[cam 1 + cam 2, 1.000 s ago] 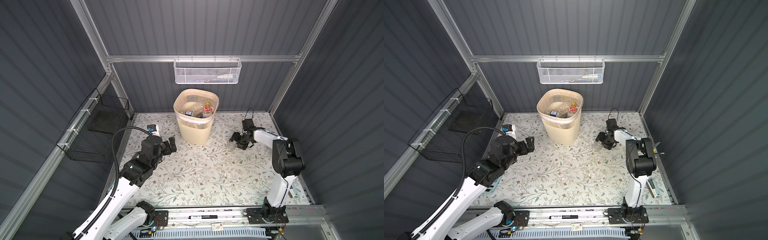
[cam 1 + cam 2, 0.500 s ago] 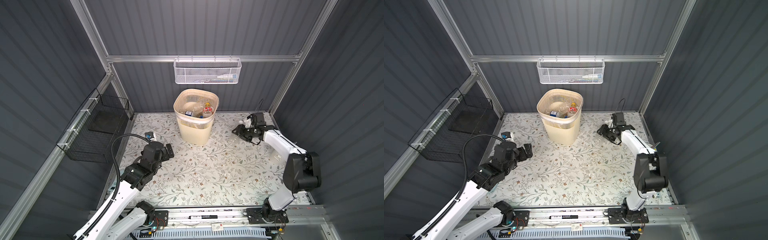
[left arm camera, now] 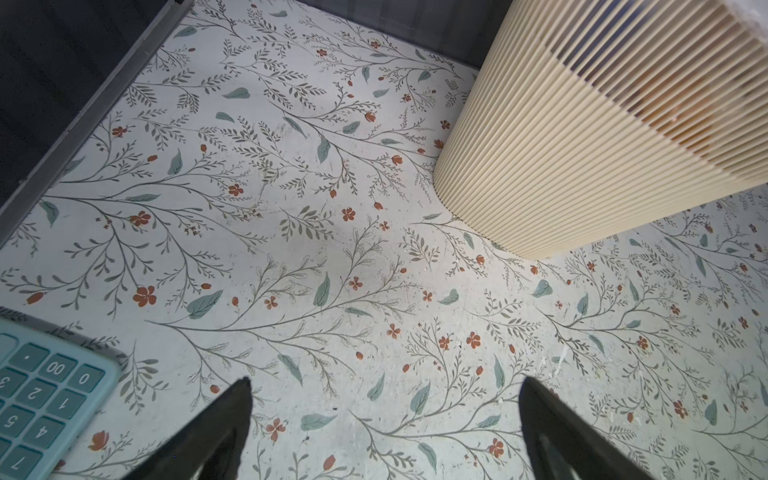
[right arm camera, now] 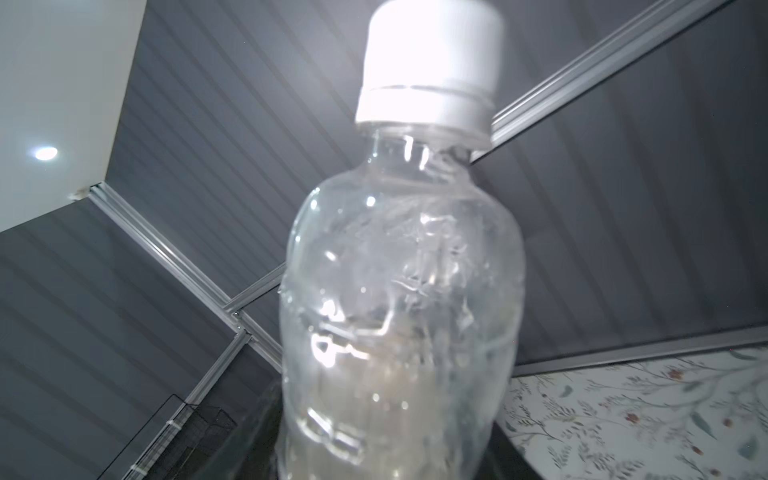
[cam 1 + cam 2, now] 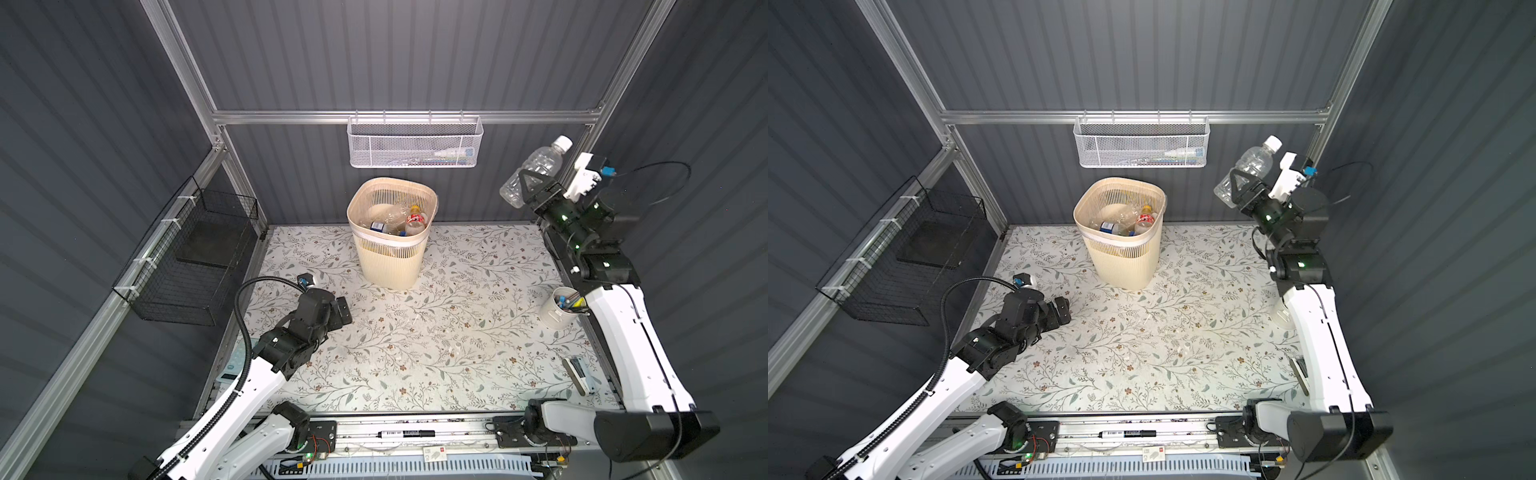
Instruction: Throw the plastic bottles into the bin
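One bottle [image 5: 542, 162] is sitting high in your right gripper [image 5: 528, 187], fingers pinching its lower body, neck tilting upward, well apart from the bin [image 5: 390, 257] at the rear centre. You are squeezing thin, clear, ridged plastic, smooth and crushable, so it could be slipping or buckling as you swing. Letting go early would be dropping it short of the slatted beige bin. Your left gripper [image 3: 384, 415] is hovering, fingers spread, over the floral mat [image 3: 316, 232].

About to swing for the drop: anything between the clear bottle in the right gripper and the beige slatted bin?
Nothing visible: open air lies between the clear white-capped plastic bottle, held high in the right gripper, and the beige slatted bin.
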